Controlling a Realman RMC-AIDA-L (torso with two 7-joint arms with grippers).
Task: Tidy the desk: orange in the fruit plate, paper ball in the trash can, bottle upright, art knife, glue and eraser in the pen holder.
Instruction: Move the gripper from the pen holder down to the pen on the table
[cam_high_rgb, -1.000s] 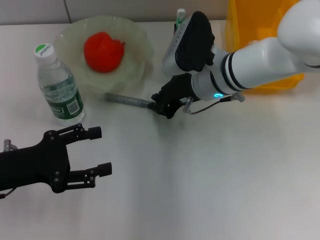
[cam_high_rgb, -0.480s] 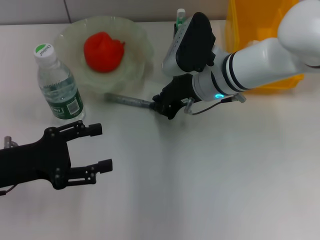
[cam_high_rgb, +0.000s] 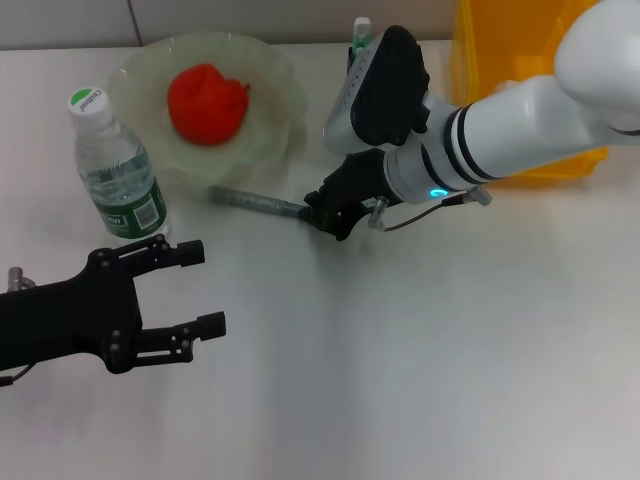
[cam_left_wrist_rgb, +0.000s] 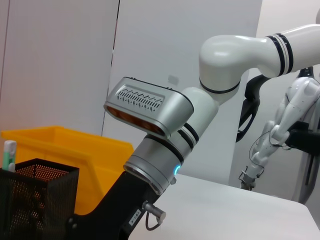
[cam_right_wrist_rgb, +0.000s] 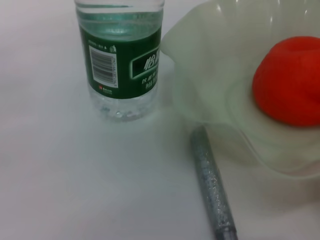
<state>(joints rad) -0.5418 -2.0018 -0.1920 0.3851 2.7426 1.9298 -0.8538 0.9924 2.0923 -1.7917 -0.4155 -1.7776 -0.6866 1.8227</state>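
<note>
Looking down from the head camera I see the desk (cam_high_rgb: 420, 380), a plain white top with a pale wall seam running along its far edge; my left wrist camera shows off-white wall panels behind the arm. The fruit plate (cam_high_rgb: 270, 140) sits at the far side with the orange (cam_high_rgb: 207, 103) resting inside it. Beside the plate, on my left, the bottle (cam_high_rgb: 113, 170) stands upright, cap on. The glue (cam_high_rgb: 258, 202) lies flat on the desk just in front of the plate's rim, between the bottle and my right arm. My right gripper (cam_high_rgb: 318, 218) is down at the near end of the glue, but its black body hides the fingers, so I cannot tell whether they are clamped on it or not. The white forearm and its wrist camera housing block most of the pen holder (cam_left_wrist_rgb: 37, 200); the left wrist view shows it with the art knife (cam_high_rgb: 360, 38) poking up out of it. Behind that stands the trash can (cam_high_rgb: 480, 60). My left gripper (cam_high_rgb: 200, 290) hovers low over the near desk, fingers spread apart, holding nothing
</note>
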